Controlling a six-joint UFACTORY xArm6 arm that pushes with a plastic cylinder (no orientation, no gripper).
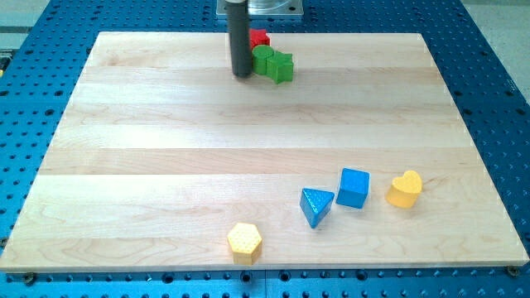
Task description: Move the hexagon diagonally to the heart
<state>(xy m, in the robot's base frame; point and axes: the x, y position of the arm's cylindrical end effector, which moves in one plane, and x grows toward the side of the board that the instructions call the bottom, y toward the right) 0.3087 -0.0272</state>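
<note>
The yellow hexagon (245, 241) lies near the view's bottom edge of the board, a little left of centre. The yellow heart (404, 189) lies at the view's lower right. My tip (242, 74) is near the view's top centre, far from both, just left of a green round block (263, 59). The hexagon and the heart are well apart, with two blue blocks between them.
A blue triangle (316, 205) and a blue cube (354, 188) lie between the hexagon and the heart. A green star-like block (281, 67) and a red block (259, 38) cluster by my tip. The wooden board (166, 165) sits on a blue perforated table (33, 99).
</note>
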